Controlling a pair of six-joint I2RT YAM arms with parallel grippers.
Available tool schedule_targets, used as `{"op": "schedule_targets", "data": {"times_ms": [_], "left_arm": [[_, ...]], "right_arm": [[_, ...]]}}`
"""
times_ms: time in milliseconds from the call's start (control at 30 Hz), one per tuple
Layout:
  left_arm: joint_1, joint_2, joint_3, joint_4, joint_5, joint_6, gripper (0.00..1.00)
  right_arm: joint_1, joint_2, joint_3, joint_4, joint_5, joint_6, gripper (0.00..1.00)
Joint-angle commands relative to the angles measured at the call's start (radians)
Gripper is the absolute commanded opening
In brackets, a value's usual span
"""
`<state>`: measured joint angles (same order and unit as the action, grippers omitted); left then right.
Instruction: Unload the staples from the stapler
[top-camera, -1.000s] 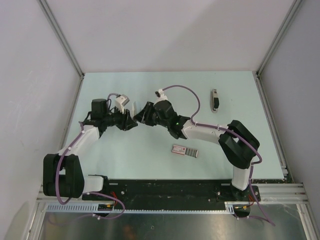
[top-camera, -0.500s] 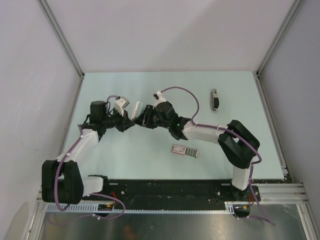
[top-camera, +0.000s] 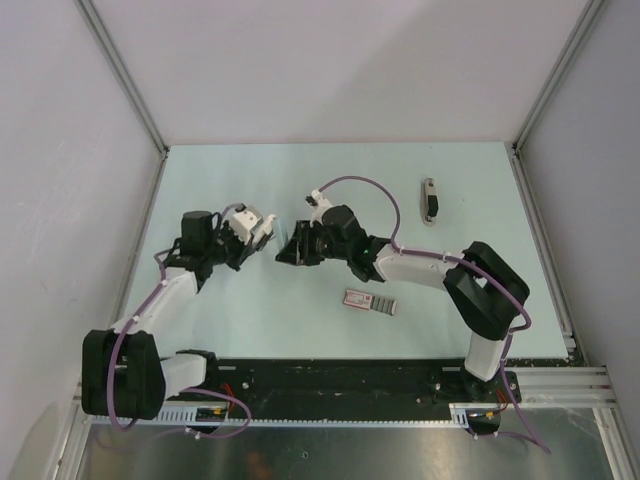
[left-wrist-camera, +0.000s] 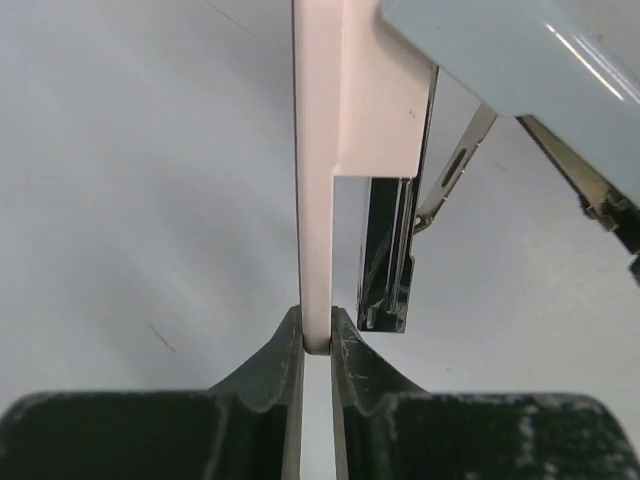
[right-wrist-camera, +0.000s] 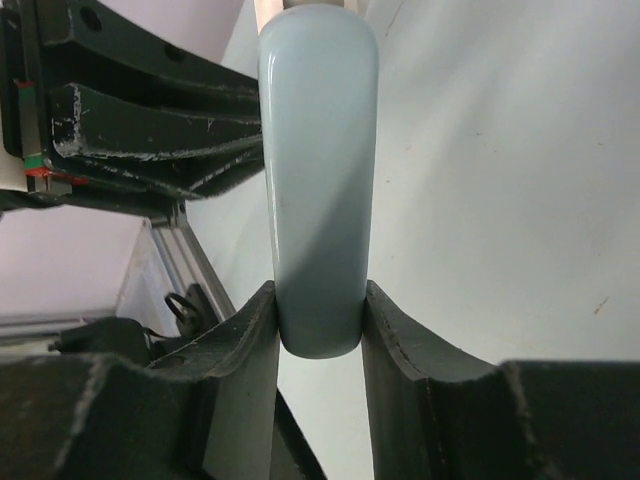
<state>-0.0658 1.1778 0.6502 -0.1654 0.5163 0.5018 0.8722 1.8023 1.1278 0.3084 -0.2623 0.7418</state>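
A pale blue-and-white stapler (top-camera: 273, 232) hangs opened out between my two grippers above the table's middle left. My left gripper (left-wrist-camera: 317, 345) is shut on the edge of its thin white base plate (left-wrist-camera: 318, 180). Its chrome magazine (left-wrist-camera: 385, 250) hangs beside the plate. I cannot tell whether staples are in it. My right gripper (right-wrist-camera: 318, 345) is shut on the rounded pale blue top (right-wrist-camera: 318, 180). In the top view the left gripper (top-camera: 262, 230) and right gripper (top-camera: 287, 248) nearly meet. A small black stapler with a pale base (top-camera: 430, 200) lies untouched at the back right.
A flat pink-and-grey packet (top-camera: 370, 301) lies on the table in front of the right forearm. Aluminium frame posts (top-camera: 150, 140) and pale walls close in the left, back and right sides. The arm bases sit on the black rail (top-camera: 340, 378) at the near edge.
Both wrists have turned and shifted. The left gripper drew back left and down, the right gripper dropped slightly toward the near side. The two halves of the stapler have swung further apart.
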Motion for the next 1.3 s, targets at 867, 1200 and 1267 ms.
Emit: {"op": "schedule_targets", "data": {"times_ms": [867,1200,1267], "left_arm": [[-0.283,-0.113,-0.317,0.344,-0.566,0.699,0.02],[-0.289,-0.124,0.019,-0.216,-0.123,0.181,0.32],[-0.290,-0.125,0.045,-0.269,-0.017,0.125,0.33]], "right_arm": [[-0.036,-0.014,-0.023,0.013,-0.128,-0.299,0.00],[-0.050,-0.033,-0.021,0.234,-0.109,-0.142,0.00],[-0.052,-0.037,-0.019,0.255,-0.104,-0.120,0.00]]}}
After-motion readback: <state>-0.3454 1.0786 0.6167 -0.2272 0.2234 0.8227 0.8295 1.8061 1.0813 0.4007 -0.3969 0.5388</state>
